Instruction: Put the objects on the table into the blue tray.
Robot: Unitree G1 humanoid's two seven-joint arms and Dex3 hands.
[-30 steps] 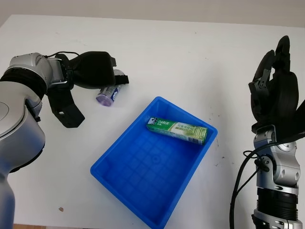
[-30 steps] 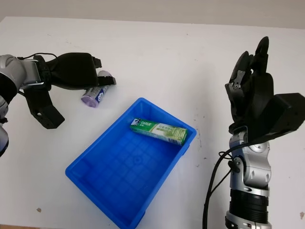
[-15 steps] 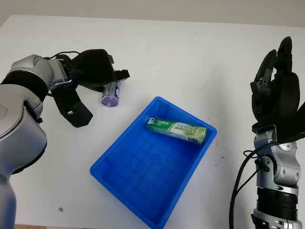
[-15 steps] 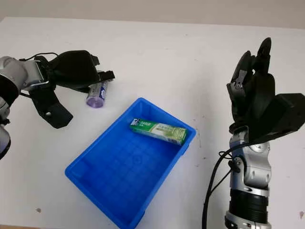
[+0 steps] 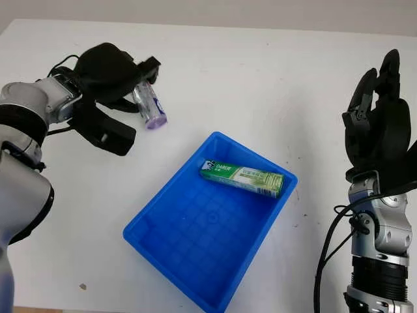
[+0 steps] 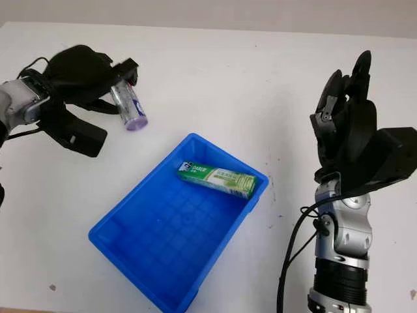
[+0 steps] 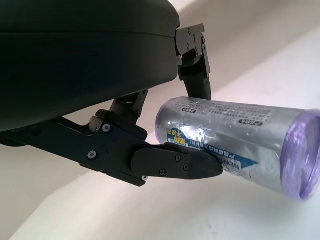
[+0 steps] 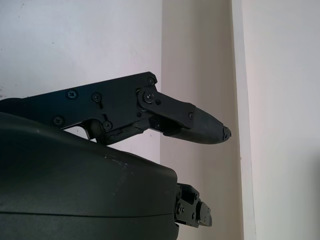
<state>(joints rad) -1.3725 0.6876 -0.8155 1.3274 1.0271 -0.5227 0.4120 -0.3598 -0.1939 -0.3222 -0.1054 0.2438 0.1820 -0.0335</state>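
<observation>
One bottle (image 5: 149,107) is clamped in the left hand (image 5: 111,73), lifted clear of the tabletop (image 5: 260,91) near its far left corner. The fingers (image 7: 170,162) pinch the silver body close to its far end, with the purple end (image 7: 300,150) free.

The blue tray (image 5: 163,222) sits at the middle of the tabletop, toward the near edge, and already holds a green box (image 5: 242,177) lying against its far right wall. The right hand (image 5: 378,127) is raised over the right edge, open and holding nothing.

Step in hand, by judgement: carry the bottle to the tray. Move it toward the near right until it is over the bare floor of the tray, nearer than the box. Lower before letting go, since a round bottle will probably roll on release.

The long axis of the bottle is nearly level. Its purple end points toward the tray; the opposite end is inside the grip.
</observation>
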